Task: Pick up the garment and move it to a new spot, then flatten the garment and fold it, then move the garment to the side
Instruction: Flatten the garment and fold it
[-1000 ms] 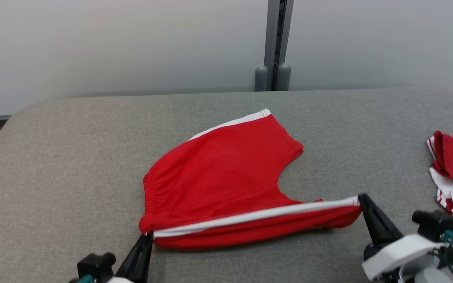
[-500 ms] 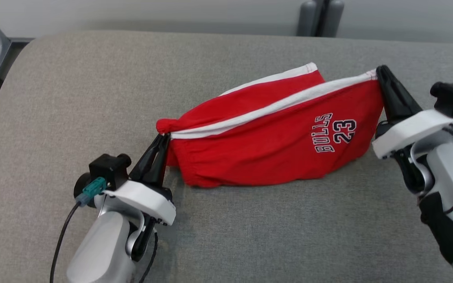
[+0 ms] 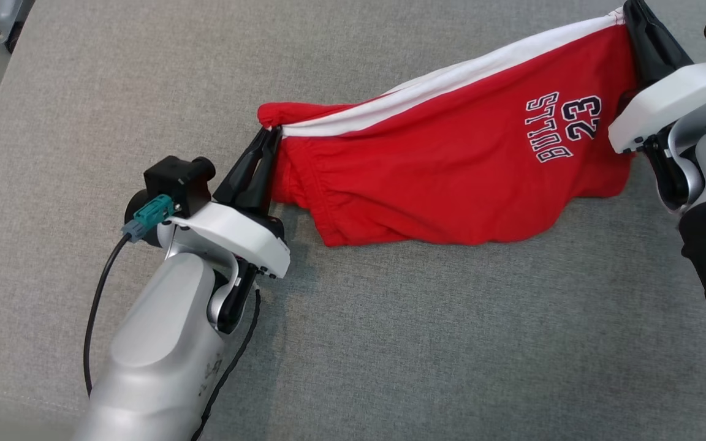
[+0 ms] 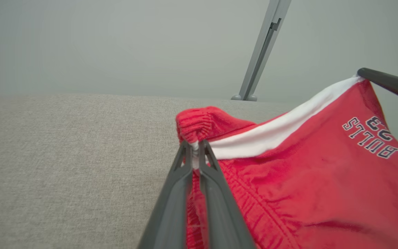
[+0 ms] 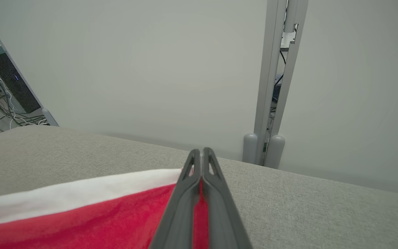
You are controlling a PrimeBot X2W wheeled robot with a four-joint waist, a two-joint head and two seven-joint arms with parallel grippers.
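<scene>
Over the table [image 3: 390, 343], left pincer [image 4: 194, 144] and right pincer [image 5: 201, 151] clamp the garment [image 3: 451, 177] taut.

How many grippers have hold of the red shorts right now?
2. The left gripper is shut on the waistband corner of the red shorts; the right gripper is shut on the leg-hem corner, at the head view's upper right.

Head cam looks steeply down on the grey table [image 3: 390, 343] from close above; left wrist cam sits low, sighting along the left gripper [image 4: 195, 143] across the table toward the wall [image 4: 116, 45]; right wrist cam does likewise along the right gripper [image 5: 201, 150]; both wrist views catch the grey post [image 4: 261, 52]; all three share the red shorts [image 3: 451, 177].
</scene>
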